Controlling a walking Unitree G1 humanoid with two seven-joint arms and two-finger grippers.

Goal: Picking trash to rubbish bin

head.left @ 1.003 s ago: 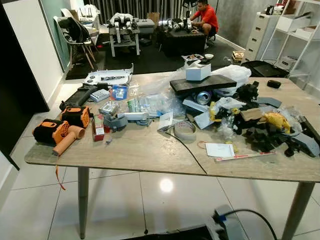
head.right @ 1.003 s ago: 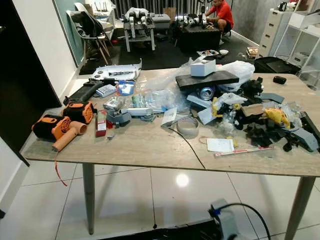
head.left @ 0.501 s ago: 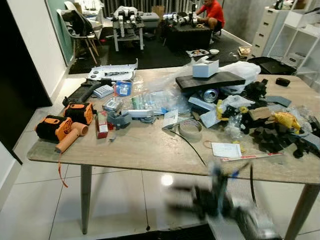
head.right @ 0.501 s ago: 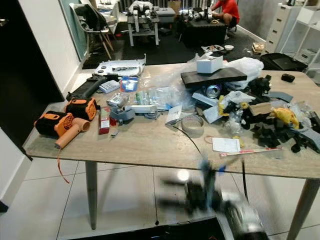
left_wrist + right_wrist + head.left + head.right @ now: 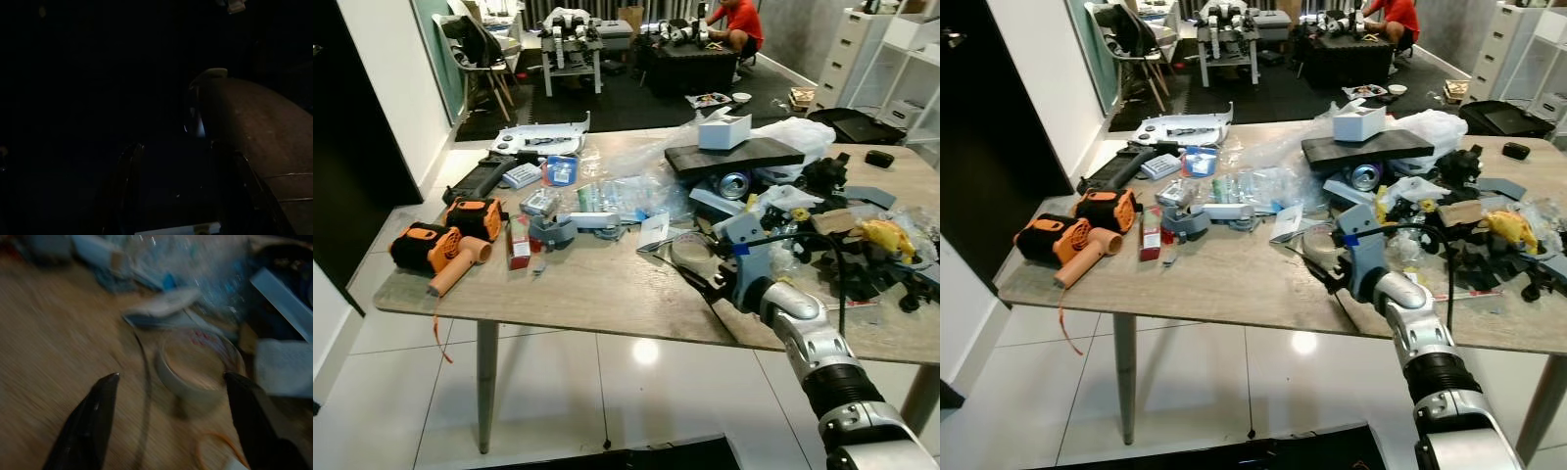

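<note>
A wooden table (image 5: 587, 294) is strewn with clutter: clear plastic bags (image 5: 626, 196), a can (image 5: 734, 184), a small red box (image 5: 518, 242), scraps of paper and a roll of tape (image 5: 690, 250). My right gripper (image 5: 700, 282) reaches over the table's front edge, low above the top and just short of the tape roll (image 5: 198, 360). It is open, with nothing between its fingers. A thin black cable (image 5: 144, 396) runs beneath them. In the dark left wrist view the left gripper (image 5: 183, 196) hangs idle, its fingers faintly seen apart.
An orange blower (image 5: 435, 250) lies at the table's left end. A black board (image 5: 734, 155) carrying a white box (image 5: 724, 130) sits at the back, black and yellow parts (image 5: 862, 245) on the right. Beyond are a chair (image 5: 475, 49), white shelves (image 5: 901, 59) and a person (image 5: 744, 22).
My right arm has risen from below the table edge and now reaches over the top beside the tape roll. The camera has shifted slightly nearer the table.
</note>
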